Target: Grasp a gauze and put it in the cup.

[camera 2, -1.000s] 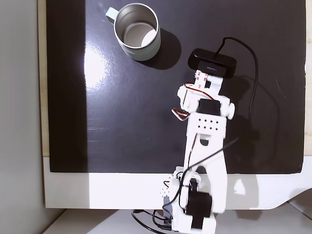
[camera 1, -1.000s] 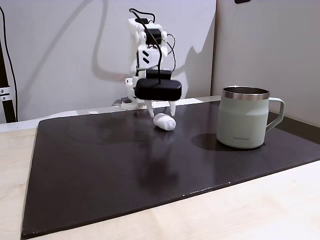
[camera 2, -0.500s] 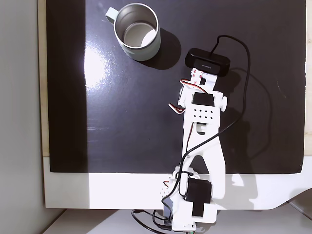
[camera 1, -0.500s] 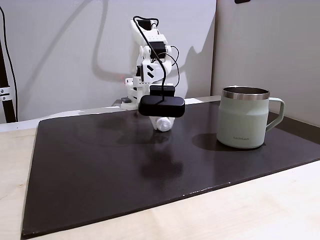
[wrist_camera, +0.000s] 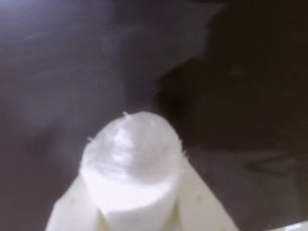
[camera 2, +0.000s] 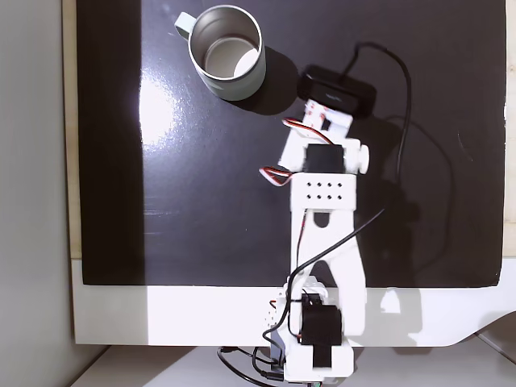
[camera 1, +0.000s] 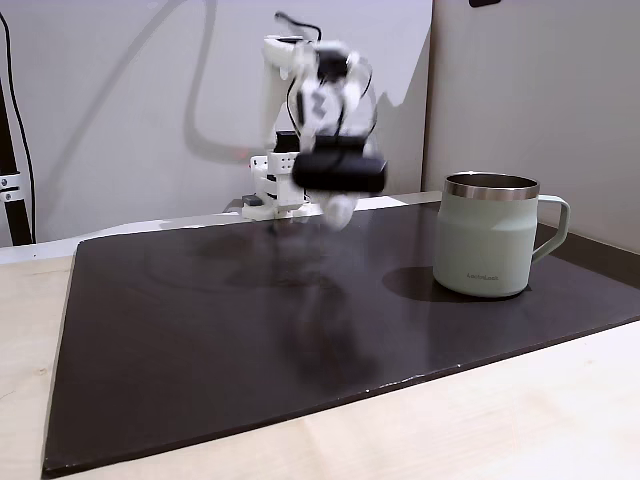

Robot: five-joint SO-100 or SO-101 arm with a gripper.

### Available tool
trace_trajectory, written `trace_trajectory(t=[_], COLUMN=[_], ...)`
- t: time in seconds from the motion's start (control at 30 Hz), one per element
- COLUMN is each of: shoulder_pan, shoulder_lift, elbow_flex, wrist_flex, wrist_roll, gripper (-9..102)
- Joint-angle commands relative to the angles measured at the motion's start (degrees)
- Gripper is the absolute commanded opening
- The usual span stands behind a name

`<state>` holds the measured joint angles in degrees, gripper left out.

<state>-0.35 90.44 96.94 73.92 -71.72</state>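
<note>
From my remote seat, the claw (wrist_camera: 132, 211) was clamped on the gauze (wrist_camera: 131, 166): in the wrist view the white rolled wad sat squeezed between 2 pale fingers (wrist_camera: 199, 202) at the bottom of the picture, its fuzzy round end toward the lens, with the dark mat (wrist_camera: 240, 72) blurred behind it. In a fixed view from table level, the claw (camera 1: 340, 212) hung clear above the mat (camera 1: 200, 320), smeared by motion blur, the gauze (camera 1: 341, 210) a white blob just under the black camera housing (camera 1: 340, 172) on the wrist. The white arm (camera 1: 315, 80) rose behind it against the pale wall (camera 1: 120, 100). The cup (camera 1: 495, 235), sage green with a bare steel rim, stood upright on the mat to the right in that view, handle pointing right, well apart from the claw. In a fixed view from above, the arm (camera 2: 322, 201) reached up the picture from its base on the white board (camera 2: 161, 314), and the black housing (camera 2: 337, 89) lay just to the right of the cup (camera 2: 230, 52), whose handle pointed to the upper left. I could see nothing inside the cup but bare steel. A black cable (camera 2: 403, 105) looped off to the right of the housing.
</note>
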Motion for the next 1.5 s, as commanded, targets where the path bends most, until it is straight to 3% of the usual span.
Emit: trace_trajectory(t=[0.0,0.27,0.8,1.13,1.37,1.47], shoulder_pan=[-2.9,-10.5,-13.4,-14.2,-14.4,-14.4], shoulder_lift=[3.3,-4.7,-45.7,-52.4,-55.2,-59.1], elbow_flex=[-14.0,-44.9,-104.0,-108.9,-110.4,-117.4], wrist_flex=[8.0,23.5,25.0,14.5,14.3,15.9], wrist_roll=[1.6,6.0,29.4,43.1,44.1,44.7], gripper=[0,0,0,0,1,7])
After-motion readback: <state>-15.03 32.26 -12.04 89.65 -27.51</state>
